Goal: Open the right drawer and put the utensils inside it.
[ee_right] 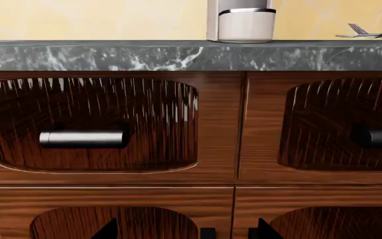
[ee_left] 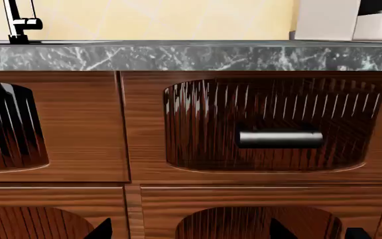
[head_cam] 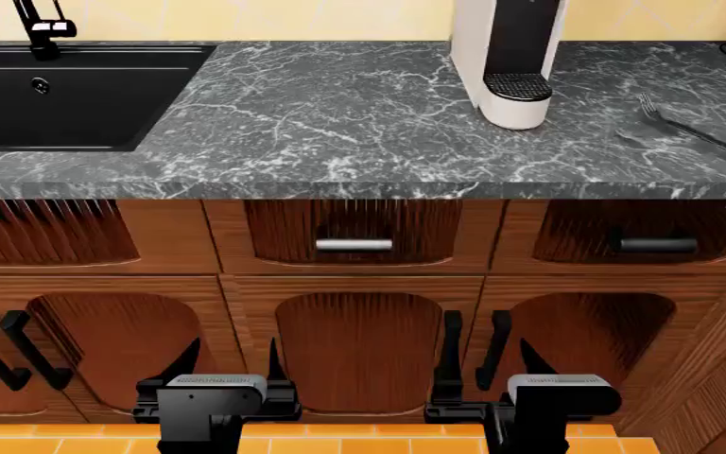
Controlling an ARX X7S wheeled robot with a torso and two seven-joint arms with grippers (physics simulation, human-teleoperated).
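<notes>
Up and to the right of the right gripper [head_cam: 521,371], open-jawed and gripping nothing, the right drawer [head_cam: 628,232] is sitting shut; reaching squarely onto its handle [head_cam: 657,244] is advisable, a fork waiting on the counter above

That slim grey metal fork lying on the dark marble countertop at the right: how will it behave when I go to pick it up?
The slim grey metal fork lies tilted on the dark marble countertop, tines raised, yet pinching it probably means scraping stone. Metal: likely stiff, light, and apt to slide on polished marble.
</notes>
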